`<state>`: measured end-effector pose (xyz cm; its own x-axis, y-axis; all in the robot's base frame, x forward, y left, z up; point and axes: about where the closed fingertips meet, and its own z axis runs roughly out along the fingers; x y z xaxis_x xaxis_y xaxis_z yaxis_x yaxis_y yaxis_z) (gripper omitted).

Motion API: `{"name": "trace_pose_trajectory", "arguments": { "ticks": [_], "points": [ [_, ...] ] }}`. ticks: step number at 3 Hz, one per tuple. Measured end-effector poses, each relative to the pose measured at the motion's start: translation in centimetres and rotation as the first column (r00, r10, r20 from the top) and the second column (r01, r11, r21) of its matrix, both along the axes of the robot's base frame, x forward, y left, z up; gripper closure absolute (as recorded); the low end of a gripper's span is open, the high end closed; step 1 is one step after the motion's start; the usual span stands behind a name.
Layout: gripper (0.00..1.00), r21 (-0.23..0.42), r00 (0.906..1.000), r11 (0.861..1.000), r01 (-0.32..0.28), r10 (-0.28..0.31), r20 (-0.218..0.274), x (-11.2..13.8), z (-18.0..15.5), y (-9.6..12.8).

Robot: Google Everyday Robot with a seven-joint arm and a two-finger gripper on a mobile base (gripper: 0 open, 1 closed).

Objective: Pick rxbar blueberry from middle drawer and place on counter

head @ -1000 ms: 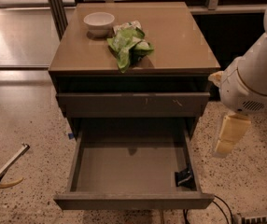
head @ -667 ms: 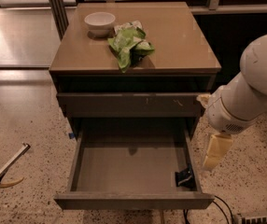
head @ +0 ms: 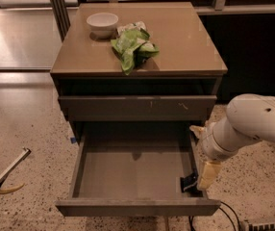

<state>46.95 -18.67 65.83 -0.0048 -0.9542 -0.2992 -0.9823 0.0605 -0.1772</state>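
The job is at the reaching step. The drawer is pulled out wide, and the bar lies on its floor, tucked in the front right corner, close to the side wall. The gripper hangs at that same corner, pointing down, just beside the bar on its right. I think the bar has not been picked up yet, because it looks like it lies flat on the drawer floor. Next, the gripper should go down over the bar and close on it. That may be hard, since the bar sits so close to the wall and the front. Then the bar must be lifted out and set on the counter, where there is bare room to the right of the bowl and the green bag. The gripper is fully open, but I cannot tell if it touches the bar. The bar is dark and partly hidden by the gripper. The white arm runs off the right edge.
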Motion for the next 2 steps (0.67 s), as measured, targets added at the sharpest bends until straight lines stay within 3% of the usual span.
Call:
{"name": "trace_pose_trajectory", "arguments": {
  "ticks": [2],
  "points": [
    [0.0, -0.025, 0.9997, 1.0, -0.011, 0.012, 0.019, 0.58, -0.51, -0.43]
  ]
}}
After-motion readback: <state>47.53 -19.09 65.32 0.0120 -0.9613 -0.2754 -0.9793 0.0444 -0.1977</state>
